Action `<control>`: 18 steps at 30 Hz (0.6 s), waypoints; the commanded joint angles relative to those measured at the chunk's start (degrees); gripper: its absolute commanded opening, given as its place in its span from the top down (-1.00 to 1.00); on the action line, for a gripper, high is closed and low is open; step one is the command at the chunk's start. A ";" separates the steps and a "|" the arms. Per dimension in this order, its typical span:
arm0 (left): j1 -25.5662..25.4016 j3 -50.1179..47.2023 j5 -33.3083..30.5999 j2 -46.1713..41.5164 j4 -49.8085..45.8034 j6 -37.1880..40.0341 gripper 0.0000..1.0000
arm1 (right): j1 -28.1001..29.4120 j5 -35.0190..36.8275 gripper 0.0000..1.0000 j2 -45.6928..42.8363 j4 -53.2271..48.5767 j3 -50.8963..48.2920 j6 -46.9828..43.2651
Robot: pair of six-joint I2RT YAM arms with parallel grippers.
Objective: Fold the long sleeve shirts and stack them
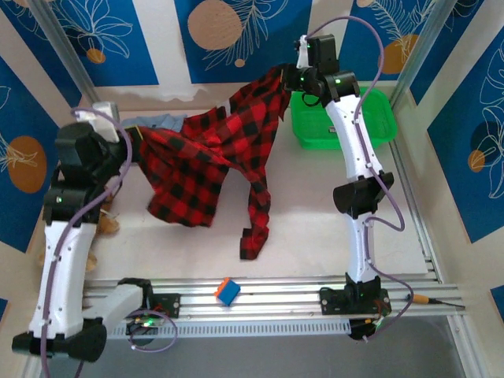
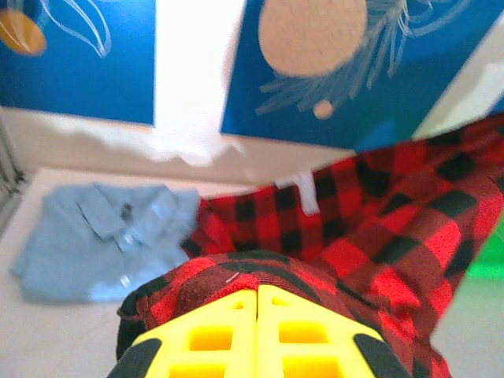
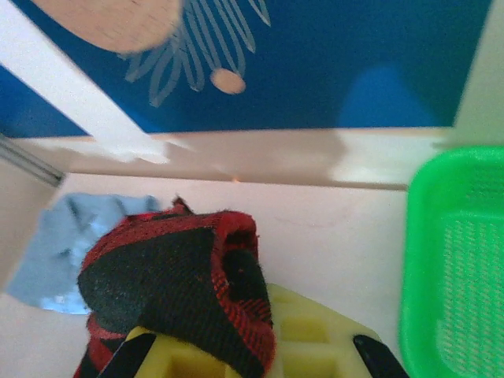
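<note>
While you look down from the top camera, the red-and-black flannel shirt (image 1: 206,161) hangs stretched across the middle of the frame, held up between your two arms. The left gripper (image 1: 126,140) has one edge of it at left centre. In the left wrist view its yellow fingers (image 2: 220,335) are pressed together with no gap, and the checked cloth bunches right at their tips.

The right gripper (image 1: 293,79) holds another part higher up, toward the upper middle of the frame. In the right wrist view a fold of red and black cloth drapes over the yellow fingers (image 3: 315,339), with the jaws closed on it. From that high point a sleeve trails down to the table (image 1: 315,228), its cuff lying at lower centre.

The light blue shirt (image 1: 157,122) lies on the table at upper left, partly hidden behind the flannel; the left wrist view shows its collar and buttons. A green basket (image 1: 382,130) sits at upper right, beside the right arm. A small blue and orange block (image 1: 227,291) rests on the rail at bottom centre.
</note>
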 commanded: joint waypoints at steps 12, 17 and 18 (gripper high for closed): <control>0.01 -18.55 6.05 -11.43 1.83 -8.10 1.00 | -4.47 -13.31 1.00 0.25 -3.53 -4.04 2.09; -7.25 -39.03 -1.70 -19.64 -5.85 -21.61 1.00 | -4.75 -13.63 0.55 0.40 -6.46 -9.79 0.60; -8.47 -41.34 -2.61 -20.20 -5.99 -22.45 1.00 | -4.37 -13.52 0.28 0.64 -7.02 -10.57 -0.11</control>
